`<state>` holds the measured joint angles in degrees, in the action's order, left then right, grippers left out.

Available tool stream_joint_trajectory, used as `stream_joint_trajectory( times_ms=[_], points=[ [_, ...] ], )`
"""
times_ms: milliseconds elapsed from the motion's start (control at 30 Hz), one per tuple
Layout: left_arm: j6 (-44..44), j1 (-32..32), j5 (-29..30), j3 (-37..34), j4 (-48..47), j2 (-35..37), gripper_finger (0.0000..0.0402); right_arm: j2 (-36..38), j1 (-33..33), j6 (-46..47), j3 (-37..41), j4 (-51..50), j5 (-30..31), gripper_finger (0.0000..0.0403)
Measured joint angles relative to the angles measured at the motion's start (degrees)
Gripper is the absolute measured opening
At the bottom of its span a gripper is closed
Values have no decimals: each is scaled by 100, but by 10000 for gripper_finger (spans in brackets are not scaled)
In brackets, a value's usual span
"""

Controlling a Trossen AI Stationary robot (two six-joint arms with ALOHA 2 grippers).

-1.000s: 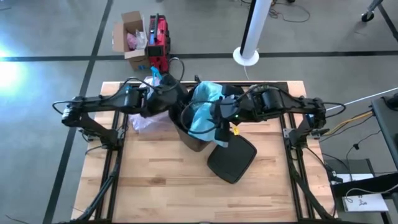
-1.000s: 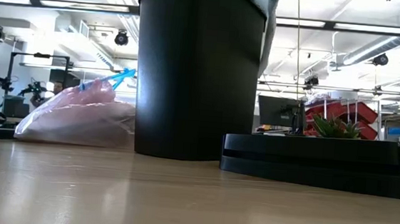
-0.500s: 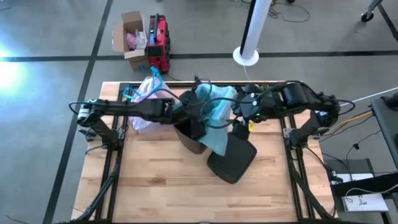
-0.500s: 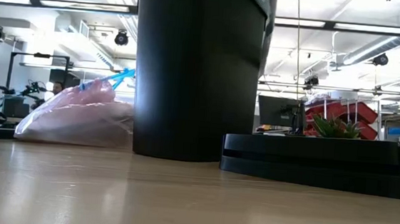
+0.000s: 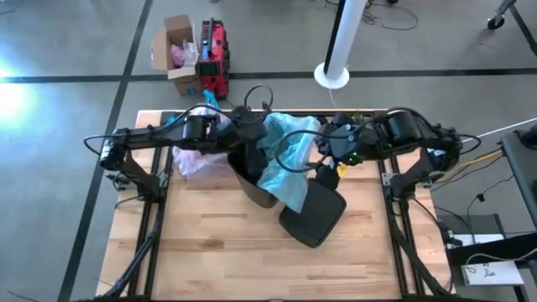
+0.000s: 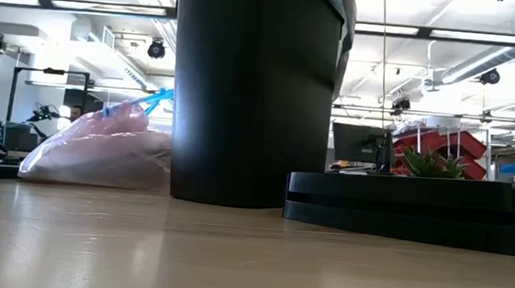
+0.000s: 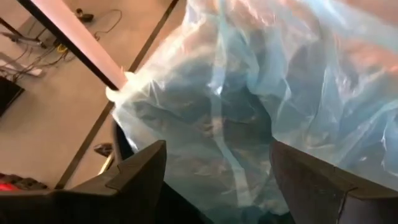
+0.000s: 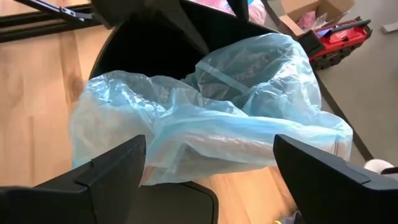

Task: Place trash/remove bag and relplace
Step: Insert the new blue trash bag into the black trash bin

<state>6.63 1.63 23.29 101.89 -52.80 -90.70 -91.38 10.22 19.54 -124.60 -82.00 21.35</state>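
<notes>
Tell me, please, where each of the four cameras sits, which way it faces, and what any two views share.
High view: overhead, looking straight down on the table; both arms meet over the black bin.
Low view: at table-top height, looking level past the bin and its lid; no arm shows.
Left wrist view: on the left arm, looking past the open left gripper at the blue bag.
Right wrist view: on the right arm, looking past the open right gripper into the bin.
Shared: both wrist views show the blue bag; high and low views share the pink bag.

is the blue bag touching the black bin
Touching. The right wrist view shows the blue bag draped over the black bin's rim, part hanging inside; the high view agrees.
</notes>
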Motion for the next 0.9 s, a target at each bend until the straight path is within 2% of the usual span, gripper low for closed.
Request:
stream_joint_trajectory(
  times_ms=[100, 233, 367, 500, 633, 733, 900],
  points=[
    [-105, -8, -4, -165, -47, -11, 270, 61, 136, 42, 2, 2, 263, 339],
    [-67, -20, -4, -20, -547, 135, 270, 81, 308, 42, 25, 43, 651, 339],
    [-10, 28, 2, 271, -1112, 582, 270, 65, 350, 42, 203, 238, 699, 339],
    [61, 347, 22, 154, -1438, 977, 270, 54, 357, 34, 312, 409, 675, 339],
    [133, 887, 5, -366, -1629, 1352, 270, 58, 357, 3, 324, 450, 673, 339],
    [92, 1234, -309, -982, -1559, 1669, 270, 95, 381, -1, 326, 449, 673, 339],
    [58, 1554, -895, -2256, -715, 2231, 270, 151, 381, 1, 326, 455, 680, 339]
  ],
)
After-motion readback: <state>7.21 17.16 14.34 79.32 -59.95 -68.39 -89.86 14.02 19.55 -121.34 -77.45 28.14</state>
